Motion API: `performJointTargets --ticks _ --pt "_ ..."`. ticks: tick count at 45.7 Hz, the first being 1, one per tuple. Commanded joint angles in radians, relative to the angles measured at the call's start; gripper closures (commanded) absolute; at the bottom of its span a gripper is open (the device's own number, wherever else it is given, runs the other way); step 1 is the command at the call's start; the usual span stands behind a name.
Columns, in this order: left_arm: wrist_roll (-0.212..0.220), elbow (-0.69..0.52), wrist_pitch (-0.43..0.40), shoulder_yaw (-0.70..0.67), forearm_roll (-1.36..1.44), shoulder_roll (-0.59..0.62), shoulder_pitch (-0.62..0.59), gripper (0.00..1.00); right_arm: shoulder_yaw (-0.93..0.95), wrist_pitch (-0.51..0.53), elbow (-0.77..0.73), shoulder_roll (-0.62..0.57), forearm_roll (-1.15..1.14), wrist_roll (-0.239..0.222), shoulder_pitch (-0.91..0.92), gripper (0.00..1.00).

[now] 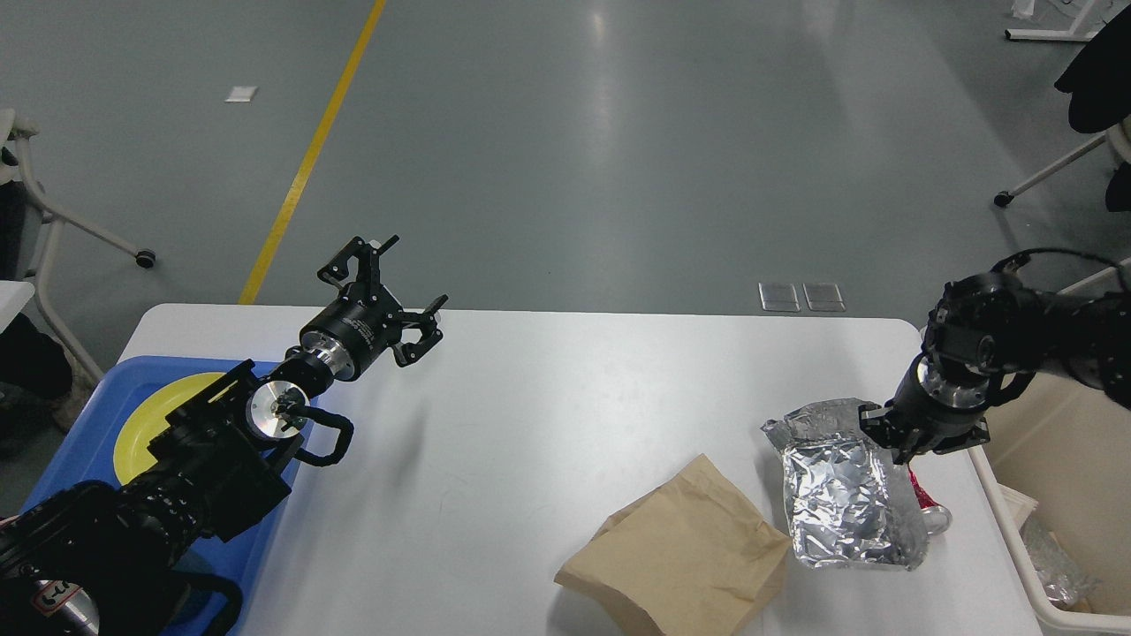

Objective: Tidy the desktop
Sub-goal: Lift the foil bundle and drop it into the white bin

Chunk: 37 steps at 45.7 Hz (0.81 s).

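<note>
The white desktop fills the lower half of the head view. Near its right edge my right gripper points down and is shut on the upper right edge of a crumpled silver foil bag, which hangs tilted below it. A red can lies partly hidden behind the foil bag. A brown paper bag lies flat beside the foil bag, to its left. Over the far left part of the desktop my left gripper is raised and open, with nothing between its fingers.
A blue tray holding a yellow plate sits at the desktop's left end, under my left arm. A beige bin with some scraps in it stands just past the right edge. Chair legs on wheels stand on the grey floor beyond.
</note>
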Motion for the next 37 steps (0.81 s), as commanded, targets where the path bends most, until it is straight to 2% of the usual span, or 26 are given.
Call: performJointTargets --ticks 1,7,21,32,37 --pt "0.0 0.0 0.0 0.0 0.0 0.0 0.0 0.03 0.014 0.13 0.002 -0.034 0.0 0.001 0.11 1.0" --pt "0.0 0.0 0.0 0.001 0.0 0.0 0.001 0.03 0.026 0.18 0.002 -0.062 0.0 0.001 0.219 1.0" --pt "0.0 0.0 0.0 0.0 0.0 0.0 0.0 0.03 -0.015 0.18 -0.039 -0.095 -0.018 -0.008 0.398 1.0" --pt "0.0 0.0 0.0 0.0 0.0 0.0 0.0 0.03 -0.113 0.179 -0.223 -0.152 -0.024 -0.01 0.325 1.0" --pt "0.0 0.0 0.0 0.001 0.0 0.0 0.0 0.03 -0.121 0.121 -0.266 -0.204 -0.023 -0.01 0.265 1.0"
